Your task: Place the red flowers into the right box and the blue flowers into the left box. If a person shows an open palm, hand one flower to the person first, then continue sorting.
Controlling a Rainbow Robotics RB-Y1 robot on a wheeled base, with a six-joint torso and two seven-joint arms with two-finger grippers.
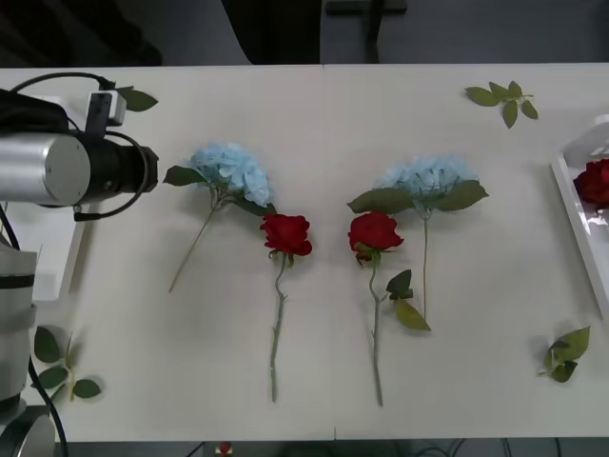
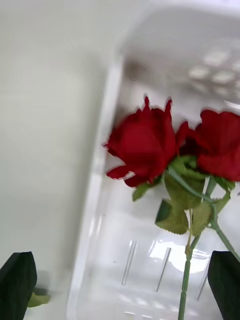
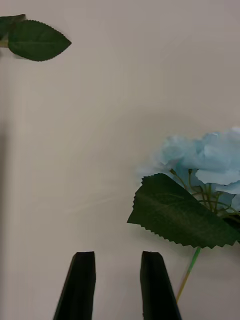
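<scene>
Spreading pale and matte, the counter [image 1: 324,114] carries two fluffy blue flowers [image 1: 231,171] and two velvety red flowers [image 1: 286,233] mid-surface, thin stems trailing. Two more roses [image 2: 145,145] lie in the glossy right box [image 2: 95,210]. Right hand [image 2: 120,285] gapes wide, empty; left hand [image 3: 117,285] hovers slightly parted beside a hydrangea [image 3: 200,160].

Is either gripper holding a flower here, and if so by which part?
Nothing is held. The right gripper is open over two roses lying in the right box; the left gripper has only table between its fingers.
</scene>
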